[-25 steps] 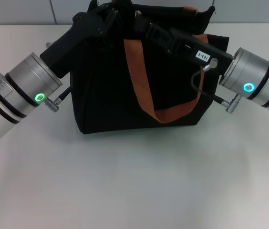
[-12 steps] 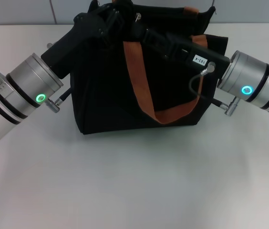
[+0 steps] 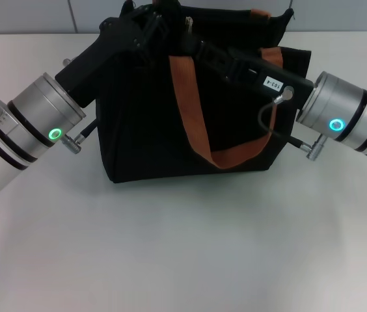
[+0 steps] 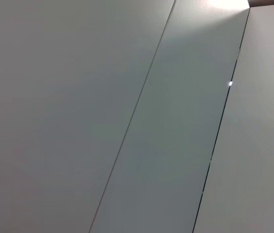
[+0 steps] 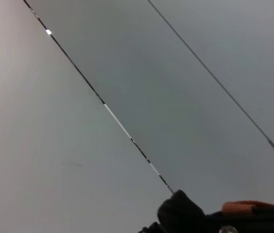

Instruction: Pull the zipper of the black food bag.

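Note:
The black food bag [image 3: 138, 130] stands upright on the table in the head view, with an orange-brown strap [image 3: 187, 104] hanging down its front. A small silver zipper pull [image 3: 188, 23] shows on the bag's top edge. My left gripper [image 3: 149, 21] is at the top left corner of the bag. My right gripper [image 3: 193, 42] reaches across the bag's top from the right, and its tip is just below the pull. Both are black against the black bag. The right wrist view shows a bit of black fabric [image 5: 180, 213] and strap [image 5: 246, 208].
The white table [image 3: 183, 247] stretches in front of the bag. A second orange-brown strap [image 3: 260, 13] shows at the bag's back right. A grey panelled wall [image 4: 127, 116] fills the left wrist view and most of the right wrist view.
My right gripper has slid a little to the left along the bag's top. My left arm and the bag have stayed in place.

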Controlling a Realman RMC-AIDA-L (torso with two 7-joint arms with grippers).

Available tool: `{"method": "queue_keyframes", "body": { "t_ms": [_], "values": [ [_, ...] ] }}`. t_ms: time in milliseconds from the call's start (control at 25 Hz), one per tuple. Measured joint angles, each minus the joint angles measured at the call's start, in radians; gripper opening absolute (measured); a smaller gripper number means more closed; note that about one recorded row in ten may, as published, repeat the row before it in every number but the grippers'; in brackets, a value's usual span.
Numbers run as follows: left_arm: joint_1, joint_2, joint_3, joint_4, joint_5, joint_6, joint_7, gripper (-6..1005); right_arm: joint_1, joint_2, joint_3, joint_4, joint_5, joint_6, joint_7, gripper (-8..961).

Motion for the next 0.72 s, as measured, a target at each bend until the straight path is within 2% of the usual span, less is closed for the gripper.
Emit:
{"method": "queue_keyframes", "body": {
  "t_ms": [720],
  "values": [
    [-0.002, 0.000, 0.000, 0.000, 0.000, 0.002, 0.000, 26, -0.002, 0.000, 0.008, -0.002, 0.001, 0.007, 0.013, 176]
  ]
}}
